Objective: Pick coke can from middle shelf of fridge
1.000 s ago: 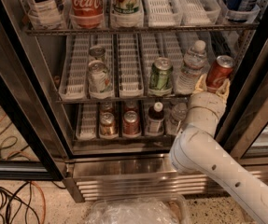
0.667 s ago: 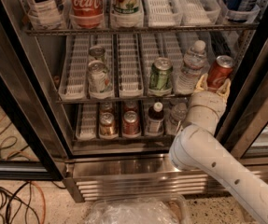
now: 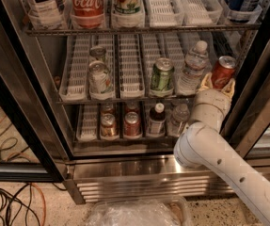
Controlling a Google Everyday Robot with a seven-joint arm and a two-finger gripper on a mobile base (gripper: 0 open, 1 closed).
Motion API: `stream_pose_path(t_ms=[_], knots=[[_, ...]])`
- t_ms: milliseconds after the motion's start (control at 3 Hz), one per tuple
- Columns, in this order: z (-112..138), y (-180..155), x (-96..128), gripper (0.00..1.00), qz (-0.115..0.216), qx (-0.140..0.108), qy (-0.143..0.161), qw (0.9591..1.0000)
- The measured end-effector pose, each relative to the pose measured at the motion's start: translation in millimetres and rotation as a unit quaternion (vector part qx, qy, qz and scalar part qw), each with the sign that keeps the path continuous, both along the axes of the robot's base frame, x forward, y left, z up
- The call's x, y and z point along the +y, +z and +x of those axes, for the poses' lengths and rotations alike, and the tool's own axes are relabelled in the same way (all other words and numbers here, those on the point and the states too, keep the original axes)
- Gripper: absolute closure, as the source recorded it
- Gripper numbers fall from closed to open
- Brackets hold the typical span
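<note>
Right now my claw (image 3: 217,84) is at the front of the fridge (image 3: 139,173), at the right end of the middle shelf (image 3: 131,65), and it is clamped on the coke can (image 3: 223,69). One tan finger (image 3: 204,82) presses the can's left side and the other its right, low on the body, so the red label and silver top stand clear above my wrist. The can leans a little to the right, which I read as it riding in my grip rather than sitting flat in its lane. Reaching in low from the front makes sense, since the rack above leaves little headroom and a side pinch suits a round can. A water bottle (image 3: 192,68) stands just beside the can on its left, with a green can (image 3: 162,76) one lane further over. The black door frame (image 3: 261,93) is close on the right, so the gap is tight on both sides. I judge the grasp made and the lift-out not yet done. The next move calls for a straight, level pull back toward me, knocking neither bottle nor frame.
</note>
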State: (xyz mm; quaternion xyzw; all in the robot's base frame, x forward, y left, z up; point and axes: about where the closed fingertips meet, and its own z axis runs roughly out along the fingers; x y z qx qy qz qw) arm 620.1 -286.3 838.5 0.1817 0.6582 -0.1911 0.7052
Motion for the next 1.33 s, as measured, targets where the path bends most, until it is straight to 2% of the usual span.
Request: stream_pose_path(t_ms=[1000,1333], knots=[[23.9,6.5,7.9,0.45,-0.008,-0.001,0.017,0.9998],[30.8,4.1,7.8,0.37,-0.006,0.002,0.015,0.9999]])
